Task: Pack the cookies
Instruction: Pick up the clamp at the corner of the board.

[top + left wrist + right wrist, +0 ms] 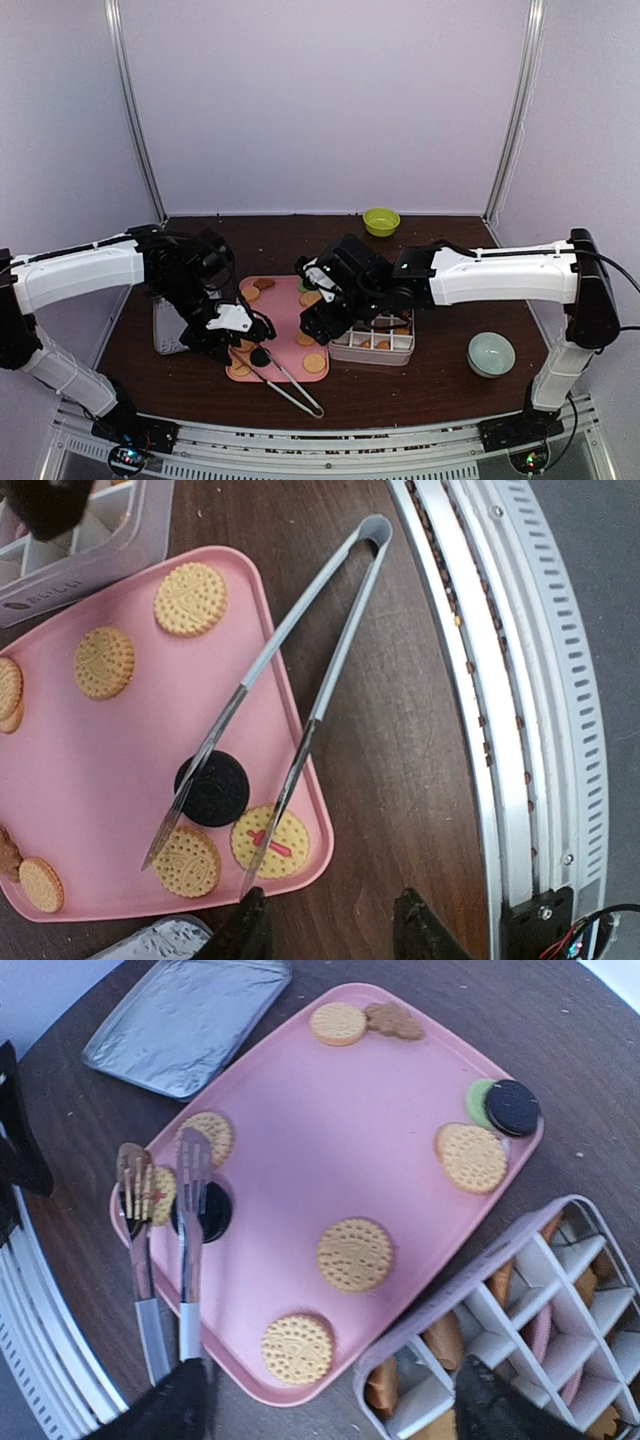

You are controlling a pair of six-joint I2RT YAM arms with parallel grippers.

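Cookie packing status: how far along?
Partly done: some compartments of the divided box hold cookies. In hand: nothing; left gripper and right gripper are open, tongs lie loose across the pink tray edge. Left: about ten cookies on the tray.

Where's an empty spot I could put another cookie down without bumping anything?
The middle of the pink tray is bare, ringed by the cookies along its edges. The table between the divided box and the pale bowl is free too. It's crowded at the tray corner where the tongs lie over the black cookie.
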